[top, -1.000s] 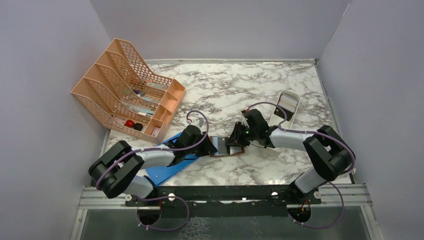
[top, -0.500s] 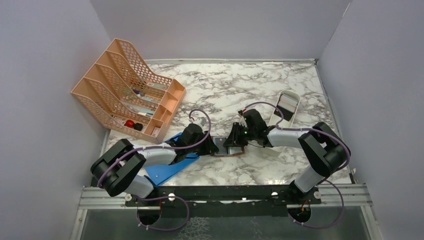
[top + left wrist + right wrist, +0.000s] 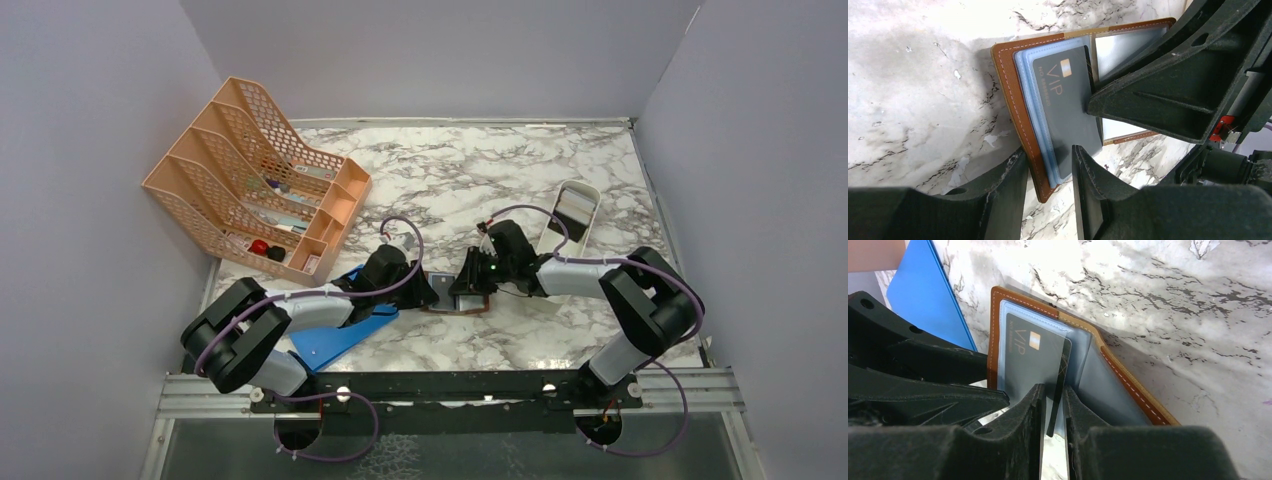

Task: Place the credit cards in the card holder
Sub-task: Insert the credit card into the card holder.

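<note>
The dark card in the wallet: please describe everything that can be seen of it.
The dark card is thin, flat and almost black, printed VIP with a small gold chip. It lies face up on the clear sleeves of the open brown card holder; whether it sits inside one is unclear. The right gripper stands slightly open around one long edge, which looks slightly raised.

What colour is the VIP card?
The VIP card is dark grey, almost black; left wrist view shows it best.

free: marble table (image 3: 450, 180) beyond card holder (image 3: 1005, 95) | blocked: left end effector (image 3: 1048, 165), right end effector (image 3: 1053, 395) flanking
</note>
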You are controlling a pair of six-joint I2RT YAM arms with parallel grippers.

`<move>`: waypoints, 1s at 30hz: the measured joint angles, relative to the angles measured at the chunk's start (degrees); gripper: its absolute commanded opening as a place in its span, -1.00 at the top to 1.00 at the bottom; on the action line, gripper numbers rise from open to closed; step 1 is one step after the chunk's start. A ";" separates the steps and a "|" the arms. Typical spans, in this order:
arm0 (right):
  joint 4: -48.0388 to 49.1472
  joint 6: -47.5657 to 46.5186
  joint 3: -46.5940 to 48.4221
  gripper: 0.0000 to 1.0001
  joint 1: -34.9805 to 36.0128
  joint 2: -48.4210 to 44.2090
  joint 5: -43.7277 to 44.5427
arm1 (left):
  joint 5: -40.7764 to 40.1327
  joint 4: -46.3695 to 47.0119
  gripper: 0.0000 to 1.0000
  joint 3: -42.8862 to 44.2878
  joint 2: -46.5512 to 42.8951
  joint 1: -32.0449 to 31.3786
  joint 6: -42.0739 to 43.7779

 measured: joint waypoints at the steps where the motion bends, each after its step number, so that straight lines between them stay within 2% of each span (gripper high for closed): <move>1: 0.02 -0.02 0.00 0.48 0.00 0.00 -0.15 | 0.00 -0.26 0.25 0.09 -0.04 0.00 0.09; 4: -0.81 -0.13 0.28 0.30 0.00 0.00 -0.31 | 0.04 -1.62 0.34 0.72 -0.37 0.00 0.15; 10: -8.55 -1.95 1.25 0.27 0.04 -5.35 3.15 | 0.02 -3.74 0.36 2.40 -2.75 0.00 0.79; 13: -12.31 -3.15 2.49 0.36 0.04 -7.89 5.57 | 0.02 -4.44 0.45 2.82 -3.39 -0.02 1.22; 19: -16.02 -5.18 4.22 0.63 0.04 -8.22 9.29 | 0.04 -5.75 0.45 3.10 -3.39 0.00 1.60; 30: -16.76 -6.12 3.91 0.66 0.04 -5.92 11.63 | 1.68 -4.87 0.45 4.70 -2.82 -0.02 1.62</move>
